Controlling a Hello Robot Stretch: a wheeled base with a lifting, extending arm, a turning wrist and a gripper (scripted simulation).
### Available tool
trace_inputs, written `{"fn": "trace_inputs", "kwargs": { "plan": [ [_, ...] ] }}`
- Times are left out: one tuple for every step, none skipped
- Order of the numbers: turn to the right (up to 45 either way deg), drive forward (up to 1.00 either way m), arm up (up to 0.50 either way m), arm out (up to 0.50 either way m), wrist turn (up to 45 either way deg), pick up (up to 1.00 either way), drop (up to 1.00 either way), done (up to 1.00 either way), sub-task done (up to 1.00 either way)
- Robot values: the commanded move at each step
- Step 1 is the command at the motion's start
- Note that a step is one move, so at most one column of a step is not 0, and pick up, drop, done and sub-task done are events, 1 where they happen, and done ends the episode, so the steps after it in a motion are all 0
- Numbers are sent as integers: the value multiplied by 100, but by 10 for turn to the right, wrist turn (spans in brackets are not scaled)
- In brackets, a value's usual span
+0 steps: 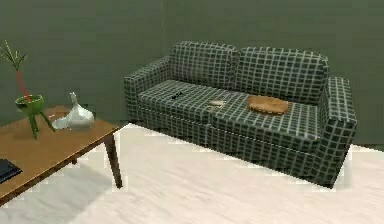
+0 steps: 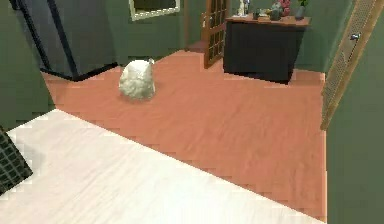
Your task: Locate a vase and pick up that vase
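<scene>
**Task item**
- White vase (image 1: 75, 113), count 1: bulbous body and narrow neck, upright on the wooden table (image 1: 62, 150) at the forward view's left, near the table's far edge.

**Gripper**
- I cannot tell how its jaws stand. No position relative to them can be given, so all places below are by view.

**Around the vase**
- Green plant pot (image 1: 30, 104), count 1: on the same table, just left of the vase, with a thin stalk and leaves rising from it.
- Dark flat object (image 1: 7, 170), count 1: at the table's near corner, cut off by the picture's edge and well apart from the vase.
- The table's near edge and one dark leg (image 1: 114, 162) lie between the viewpoint and the vase.

**Forward view, other things**
- Dark green checked sofa (image 1: 300, 125), count 1: against the green wall, to the right of the table and apart from it.
- Items on its seat, count 3: a brown flat piece (image 1: 268, 104), a small pale item (image 1: 215, 102) and a small dark item (image 1: 176, 95). All are too small to name.

**Arm side view**
- White rounded lump (image 2: 137, 80), count 1: on the reddish wood floor (image 2: 230, 110).
- Dark sideboard (image 2: 262, 50), count 1: against the far wall. Several small objects (image 2: 276, 12) stand on top, their number unclear.
- Wooden door (image 2: 214, 30), count 1: just left of the sideboard.
- Tall dark grey unit (image 2: 65, 35), count 1: upper left.
- Slatted door (image 2: 345, 60), count 1: at the right edge.
</scene>
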Motion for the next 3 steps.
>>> {"fn": "trace_inputs", "kwargs": {
  "plan": [
    [0,35,0,0,0,0,0,0,0],
    [-450,0,0,0,0,0,0,0,0],
    [-150,0,0,0,0,0,0,0,0]
  ]
}}
